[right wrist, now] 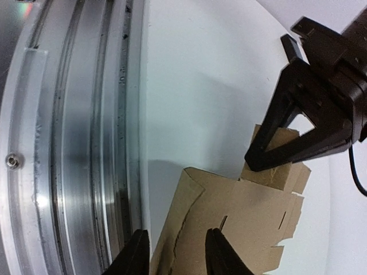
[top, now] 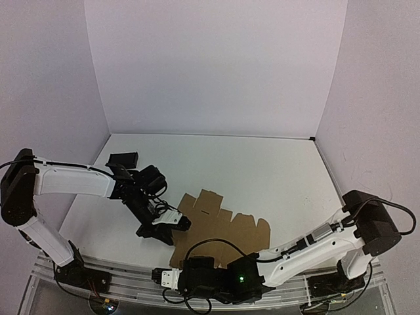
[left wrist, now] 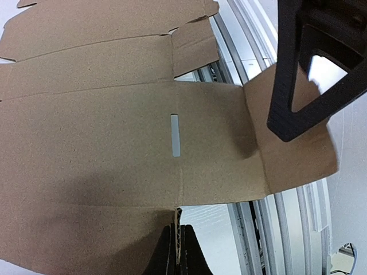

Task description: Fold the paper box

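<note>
Paper box (top: 223, 226) flat, left claw (left wrist: 179, 238) pinching edge, right claw (right wrist: 176, 243) astride flap

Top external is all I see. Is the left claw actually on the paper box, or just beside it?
Observer: On it. The left wrist view shows the left claw shut on the paper box, pinching its edge.
Operator: Right claw got anything?
Observer: In the right wrist view the right claw straddles a curled-up flap. I cannot tell whether it pinches.
</note>
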You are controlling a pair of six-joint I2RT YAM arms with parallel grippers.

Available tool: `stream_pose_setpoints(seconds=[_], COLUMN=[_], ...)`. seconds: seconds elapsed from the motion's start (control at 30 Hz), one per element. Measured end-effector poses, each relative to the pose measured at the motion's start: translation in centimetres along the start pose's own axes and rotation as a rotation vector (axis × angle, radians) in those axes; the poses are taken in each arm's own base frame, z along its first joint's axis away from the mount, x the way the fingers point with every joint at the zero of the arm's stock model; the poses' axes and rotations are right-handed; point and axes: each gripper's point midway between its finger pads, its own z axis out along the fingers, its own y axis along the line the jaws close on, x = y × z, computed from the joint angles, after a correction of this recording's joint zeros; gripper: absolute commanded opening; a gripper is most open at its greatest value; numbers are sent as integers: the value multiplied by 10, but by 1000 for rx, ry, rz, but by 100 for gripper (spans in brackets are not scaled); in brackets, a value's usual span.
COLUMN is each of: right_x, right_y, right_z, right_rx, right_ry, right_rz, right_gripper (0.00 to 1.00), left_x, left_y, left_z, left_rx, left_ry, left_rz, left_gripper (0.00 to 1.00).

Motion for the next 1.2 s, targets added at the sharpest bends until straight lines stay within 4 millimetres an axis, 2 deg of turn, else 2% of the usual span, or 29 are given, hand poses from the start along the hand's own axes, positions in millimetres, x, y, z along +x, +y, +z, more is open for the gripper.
stream_pose_setpoints(seconds=[0.03,0.1,0.17,0.27,0.37,0.47,0.5,0.57,0.63,0.7,0.77,0.83,0.9,1.03,1.2], right_x=[1,3,6,9,14,23,26,30,31,32,32,32,31,26,21], right_y=[-1,-3,-4,-7,-8,-9,-9,-11,-12,-14,-15,-16,-17,-21,-27], right_z=[0,1,1,3,5,7,9,10,11,12,13,14,15,17,22], right_rx=[10,21,32,43,48,50,50,51,53,55,52,48,48,48,49], right_ry=[4,7,12,19,31,49,55,64,68,70,71,69,62,40,8], right_rz=[1,-1,-11,-15,-18,-20,-20,-21,-25,-31,-34,-35,-31,-14,6], right_gripper=[13,2,0,0,0,0,0,0,0,0,0,0,0,0,0], left_x=[0,-1,-3,-8,-22,-34,-32,-15,17,50,72,83,83,69,53], left_y=[0,1,3,8,23,58,75,104,126,133,126,113,106,113,116], left_z=[0,-1,-2,-8,-26,-61,-76,-97,-103,-90,-65,-42,-31,-21,-9], left_rx=[0,-1,-5,-19,-51,-119,-155,-214,-236,-207,-139,-65,-18,26,108], left_ry=[1,2,3,9,-23,-116,-154,-202,-220,-206,-174,-152,-151,-207,-257], left_rz=[-1,-7,-13,-68,-153,-319,-409,-577,-782,-962,-1098,-1196,-1243,-1251,-1254], left_gripper=[8,32,53,73,83,85,86,87,91,92,92,90,89,86,74])
